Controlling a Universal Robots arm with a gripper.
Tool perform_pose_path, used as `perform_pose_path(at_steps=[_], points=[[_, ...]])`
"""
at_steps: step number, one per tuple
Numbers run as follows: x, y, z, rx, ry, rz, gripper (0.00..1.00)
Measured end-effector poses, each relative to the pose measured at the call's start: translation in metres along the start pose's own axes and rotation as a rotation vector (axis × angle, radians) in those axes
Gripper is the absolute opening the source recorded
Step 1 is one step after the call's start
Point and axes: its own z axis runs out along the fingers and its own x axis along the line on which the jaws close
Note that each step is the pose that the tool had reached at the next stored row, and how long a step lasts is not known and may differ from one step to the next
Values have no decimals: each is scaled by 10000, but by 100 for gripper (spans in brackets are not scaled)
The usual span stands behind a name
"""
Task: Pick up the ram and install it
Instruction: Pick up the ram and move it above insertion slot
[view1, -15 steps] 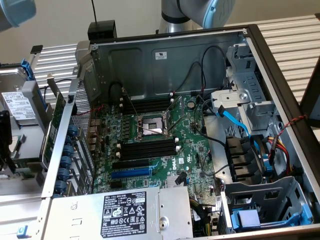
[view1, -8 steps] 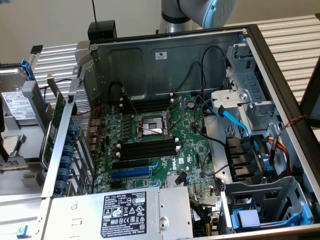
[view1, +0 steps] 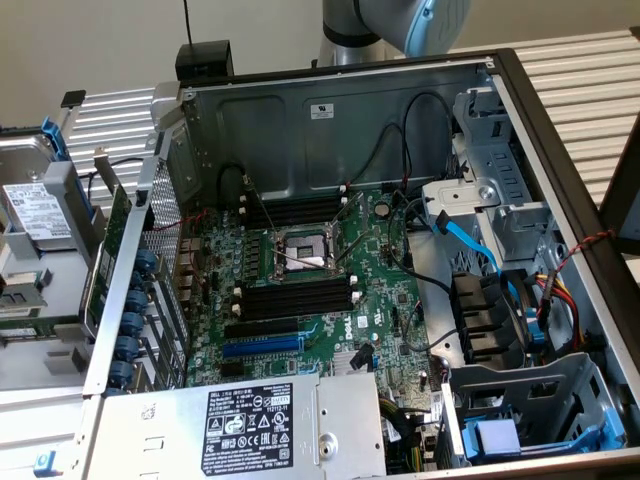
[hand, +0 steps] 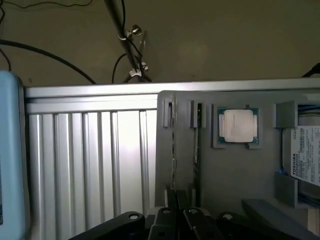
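Black gripper (hand: 182, 202) links are seen closest in the wrist view, the fingers drawn together (whether anything is pinched cannot be told). Just beyond them the ram (hand: 198, 150) is stood on edge in a slot of the grey tray (hand: 235, 175), with a second stick (hand: 173, 145) beside it and a processor (hand: 238, 125) near. In the exterior view a power supply (view1: 250, 425) is set nearest, empty black memory slots (view1: 300, 295) are seen on the motherboard behind it, and the arm (view1: 400, 25) is seen beyond the case (view1: 330, 120).

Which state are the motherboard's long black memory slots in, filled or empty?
Empty: the memory slots beside the processor socket show bare black channels, with nothing seated in them.
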Motion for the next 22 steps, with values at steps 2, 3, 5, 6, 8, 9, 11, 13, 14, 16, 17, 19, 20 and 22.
perform_pose_path(at_steps=[2, 3, 5, 6, 8, 9, 11, 13, 14, 16, 17, 19, 20, 22], points=[[-6, -67, -95, -3, 0, 0, 12], [-9, -103, -144, -2, -3, 0, 12], [-14, -170, -238, -5, -9, -1, 12], [-17, -203, -284, -4, -15, 0, 12], [-23, -269, -377, -5, -27, -1, 12], [-26, -300, -423, -5, -37, -1, 12], [-32, -363, -519, -6, -57, -2, 12], [-37, -423, -611, -5, -81, -3, 12], [-40, -453, -657, -7, -92, -4, 12], [-46, -513, -750, -8, -118, -5, 12], [-48, -543, -797, -10, -129, -4, 12], [-54, -603, -891, -11, -154, -6, 12], [-56, -631, -935, -12, -167, -6, 12], [-62, -691, -1031, -14, -199, -8, 12]])
